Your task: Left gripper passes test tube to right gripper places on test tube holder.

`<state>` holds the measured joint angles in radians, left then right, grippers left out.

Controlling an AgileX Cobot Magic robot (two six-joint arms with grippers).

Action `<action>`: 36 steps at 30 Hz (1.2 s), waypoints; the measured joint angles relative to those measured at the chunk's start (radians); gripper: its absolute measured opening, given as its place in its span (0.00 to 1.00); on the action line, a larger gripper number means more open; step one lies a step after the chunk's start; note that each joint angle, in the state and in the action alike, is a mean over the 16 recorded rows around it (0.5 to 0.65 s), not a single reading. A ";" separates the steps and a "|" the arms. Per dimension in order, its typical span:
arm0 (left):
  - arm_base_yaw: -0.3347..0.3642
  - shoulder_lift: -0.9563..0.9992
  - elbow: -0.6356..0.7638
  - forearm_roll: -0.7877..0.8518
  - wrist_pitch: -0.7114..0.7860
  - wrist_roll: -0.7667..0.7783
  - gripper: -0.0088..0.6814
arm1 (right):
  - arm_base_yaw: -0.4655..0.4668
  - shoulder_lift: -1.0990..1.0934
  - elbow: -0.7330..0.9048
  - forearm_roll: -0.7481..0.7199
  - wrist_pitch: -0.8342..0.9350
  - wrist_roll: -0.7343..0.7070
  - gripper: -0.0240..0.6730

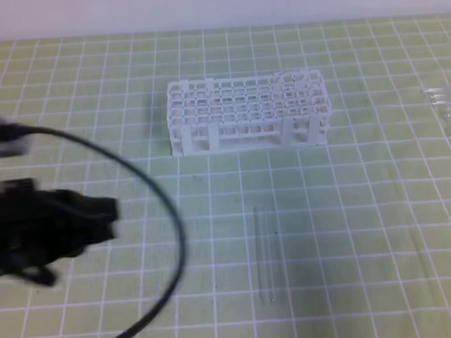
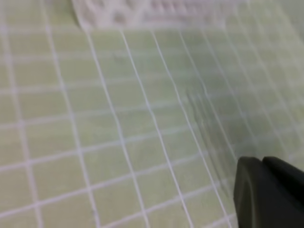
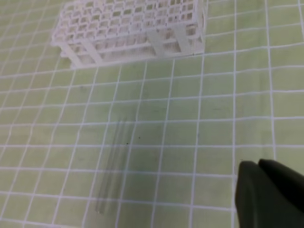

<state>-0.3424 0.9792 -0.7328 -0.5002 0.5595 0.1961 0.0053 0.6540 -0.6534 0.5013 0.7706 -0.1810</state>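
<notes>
The test tube (image 1: pixel 265 252) lies flat on the green grid mat, in front of the white test tube holder (image 1: pixel 249 112). My left gripper (image 1: pixel 115 218), black and blurred with a looping cable, hovers well to the left of the tube, its jaws looking pressed together on nothing. In the left wrist view the tube (image 2: pixel 205 128) is a faint streak ahead of the gripper (image 2: pixel 261 161), with the holder (image 2: pixel 142 12) at the top. In the right wrist view, the right gripper (image 3: pixel 259 164) shows as a dark tip at the bottom right, jaws together. Its tube (image 3: pixel 111 166) and holder (image 3: pixel 133 28) lie to the left.
A bunch of several clear tubes (image 1: pixel 448 117) lies at the far right edge of the mat. The left arm's black cable (image 1: pixel 172 241) loops over the mat between the arm and the tube. The mat's back edge meets a pale wall.
</notes>
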 joint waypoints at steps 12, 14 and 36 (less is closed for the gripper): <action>-0.352 0.454 -0.312 0.246 0.118 -0.320 0.02 | 0.000 0.015 -0.011 -0.054 0.077 -0.018 0.01; -0.378 0.507 -0.362 0.270 0.151 -0.356 0.02 | 0.000 0.015 -0.011 -0.062 0.085 -0.018 0.01; -0.433 0.899 -0.807 0.293 0.503 -0.489 0.48 | 0.031 0.015 -0.011 -0.103 0.074 -0.019 0.01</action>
<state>-0.7757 1.8785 -1.5396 -0.2069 1.0621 -0.2933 0.0361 0.6685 -0.6641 0.3981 0.8446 -0.2000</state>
